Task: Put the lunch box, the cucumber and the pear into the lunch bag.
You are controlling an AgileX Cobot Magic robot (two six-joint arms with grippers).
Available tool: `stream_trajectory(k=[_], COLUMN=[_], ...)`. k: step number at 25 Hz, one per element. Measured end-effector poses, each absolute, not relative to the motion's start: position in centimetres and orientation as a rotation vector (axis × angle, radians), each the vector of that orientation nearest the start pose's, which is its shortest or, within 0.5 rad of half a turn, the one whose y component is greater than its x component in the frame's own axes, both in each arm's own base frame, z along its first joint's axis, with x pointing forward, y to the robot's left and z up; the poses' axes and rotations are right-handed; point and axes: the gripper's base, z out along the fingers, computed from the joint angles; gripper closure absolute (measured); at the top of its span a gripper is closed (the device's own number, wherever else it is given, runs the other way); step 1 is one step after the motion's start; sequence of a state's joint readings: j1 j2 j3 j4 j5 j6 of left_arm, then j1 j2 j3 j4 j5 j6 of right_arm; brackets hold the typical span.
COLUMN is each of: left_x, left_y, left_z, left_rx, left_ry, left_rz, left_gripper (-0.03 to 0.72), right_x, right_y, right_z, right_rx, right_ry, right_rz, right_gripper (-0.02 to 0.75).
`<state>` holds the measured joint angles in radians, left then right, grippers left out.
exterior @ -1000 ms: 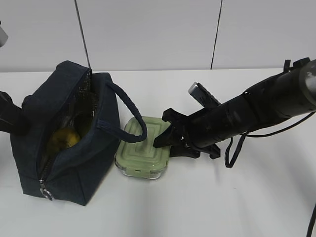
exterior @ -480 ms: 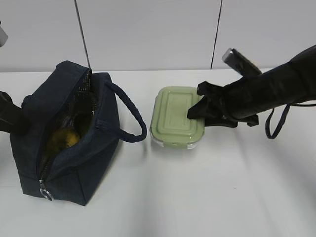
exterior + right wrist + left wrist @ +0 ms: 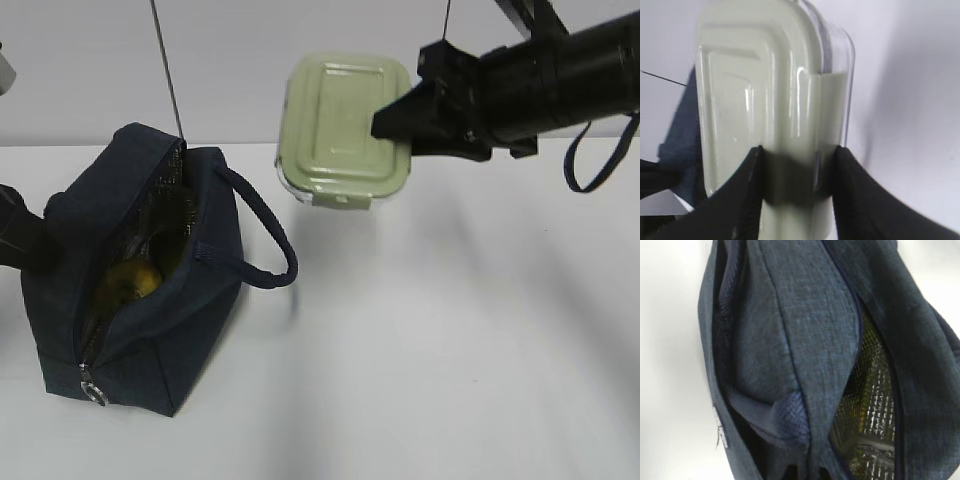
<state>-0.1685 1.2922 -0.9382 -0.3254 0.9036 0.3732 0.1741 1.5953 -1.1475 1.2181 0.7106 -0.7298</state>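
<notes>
The right gripper is clamped on the lunch box, held above the bench; the pear sits inside the open lunch bag. No writing is legible; the left gripper is shut.

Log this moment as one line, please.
right gripper: shut on lunch box, lifted clear of table | lunch bag: open, pear inside | left gripper: shut

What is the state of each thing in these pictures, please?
lunch bag: unzipped, mouth open, standing on the table.
pear: inside the lunch bag.
lunch box: lid on, lifted clear of the table, tilted with its lid toward the exterior camera.
right gripper: shut on the lunch box.
left gripper: shut; its arm is against the bag's left side.
cucumber: cannot tell; perhaps dark green behind the pear.
</notes>
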Motion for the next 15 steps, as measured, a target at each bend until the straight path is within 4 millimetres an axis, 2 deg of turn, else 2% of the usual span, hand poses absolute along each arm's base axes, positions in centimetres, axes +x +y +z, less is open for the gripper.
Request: stream_trajectory(k=[4,8,10,15], left_x=[23.6,23.6,23.6,23.6], left_y=[-6.3,-6.3,-6.3,-6.3], left_z=[28.0,28.0,28.0,28.0], left_rx=[0.524,0.524,0.524,0.524], left_ry=[2.645,2.644,2.644,2.644], left_rz=[-0.344,-0.344,-0.344,-0.344], left_gripper=[0.686,0.686,0.686,0.686], right_x=[32.6,32.2,32.4,33.8], right_y=[15.2,19.8,21.6,24.2], right_z=[32.5,33.8,33.3,29.6], right_rx=[-0.254,-0.335,-0.349,-0.323], right_ry=[2.15,2.082,2.085,2.166], right_rz=[1.11,1.146,1.157,1.15], right_gripper=[0.471,0.471,0.471,0.471])
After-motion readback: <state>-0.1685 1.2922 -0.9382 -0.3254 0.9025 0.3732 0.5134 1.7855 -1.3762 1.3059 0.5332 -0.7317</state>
